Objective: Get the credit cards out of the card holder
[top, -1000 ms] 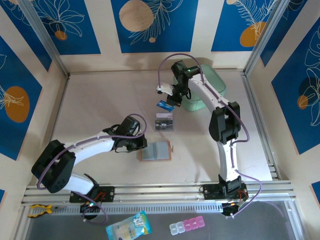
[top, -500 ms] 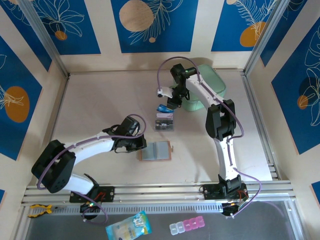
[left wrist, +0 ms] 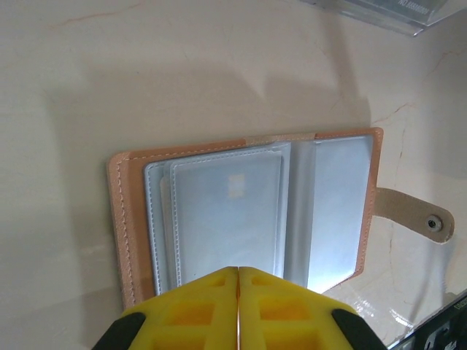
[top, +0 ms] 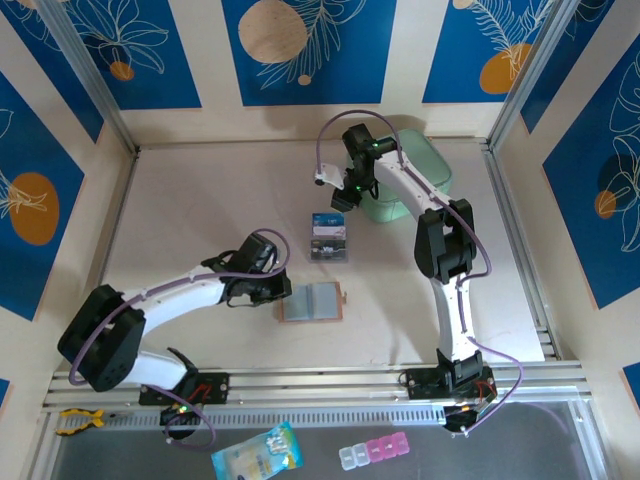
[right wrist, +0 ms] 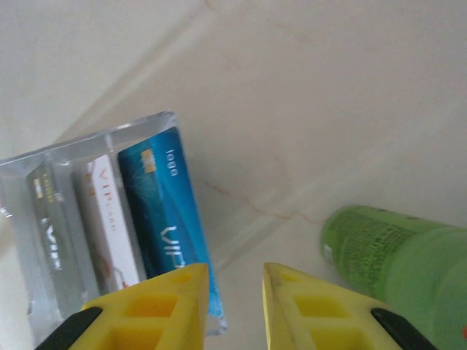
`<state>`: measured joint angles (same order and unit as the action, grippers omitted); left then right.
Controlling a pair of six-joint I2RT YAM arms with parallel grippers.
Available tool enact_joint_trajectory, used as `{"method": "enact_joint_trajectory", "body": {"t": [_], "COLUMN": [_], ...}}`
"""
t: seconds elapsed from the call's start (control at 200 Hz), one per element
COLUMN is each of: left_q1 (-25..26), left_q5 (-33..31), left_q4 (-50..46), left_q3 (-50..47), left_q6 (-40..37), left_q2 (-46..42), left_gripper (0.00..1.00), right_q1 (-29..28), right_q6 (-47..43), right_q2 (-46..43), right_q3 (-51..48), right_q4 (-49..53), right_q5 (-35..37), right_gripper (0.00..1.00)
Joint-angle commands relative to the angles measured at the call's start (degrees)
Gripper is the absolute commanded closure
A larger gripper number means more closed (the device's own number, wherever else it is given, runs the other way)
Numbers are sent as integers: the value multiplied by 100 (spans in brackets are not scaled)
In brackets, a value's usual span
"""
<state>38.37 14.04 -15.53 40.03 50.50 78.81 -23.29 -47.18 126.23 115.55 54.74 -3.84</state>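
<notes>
While the left tool, clenched on nothing, is hovering above one edge of the spread card holder, not touching it, the right tool is hovering released above the credit cards lying in a clear tray nearby.

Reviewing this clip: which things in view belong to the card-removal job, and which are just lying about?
Job:
- card holder, spread open
- credit cards, sitting in the clear tray

Lying about:
- mint-green pouch
- light-blue packet
- pill box
- small yellow tool
</notes>
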Motion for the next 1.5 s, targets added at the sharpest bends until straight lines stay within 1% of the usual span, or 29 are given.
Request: {"method": "enact_joint_trajectory", "body": {"t": [0.0, 0.18, 0.305, 0.53, 0.725, 0.9, 1.06, 1.185, 1.346, 1.496], "left_q1": [-52, -64, -80, -103, -119, -115, -137, -176, -235, -259], "left_q5": [-121, -156, -158, -156, -152, -148, -198, -248, -298, -228], "left_q4": [-158, -196, -203, -205, -196, -187, -212, -239, -289, -203], "left_q3": [-100, -153, -189, -232, -250, -285, -329, -347, -390, -469], "left_q6": [30, 28, 30, 21, 7, 12, -27, -93, -189, -212], "left_q2": [-142, -199, -223, -249, -267, -302, -328, -379, -387, -362], "left_gripper": [91, 91, 91, 91, 91, 91, 91, 91, 92, 92], "right_q1": [-83, -166, -233, -338, -341, -334, -365, -437, -668, -901], "right_q6": [279, 277, 199, -76, -121, 60, 482, 1047, 1926, 3122], "right_q2": [-98, 173, 334, 503, 326, 79, -331, -748, -1394, -1906], "right_q3": [-78, 38, 56, -59, -142, -214, -540, -1036, -1936, -2641], "right_q4": [-423, -607, -657, -507, -491, -813, -1207, -1446, -1789, -1971], "right_q5": [149, 350, 364, 384, 261, 509, 630, 613, 555, 442], "right_gripper": [73, 70, 68, 68, 68, 68, 68, 69, 71, 73]}}
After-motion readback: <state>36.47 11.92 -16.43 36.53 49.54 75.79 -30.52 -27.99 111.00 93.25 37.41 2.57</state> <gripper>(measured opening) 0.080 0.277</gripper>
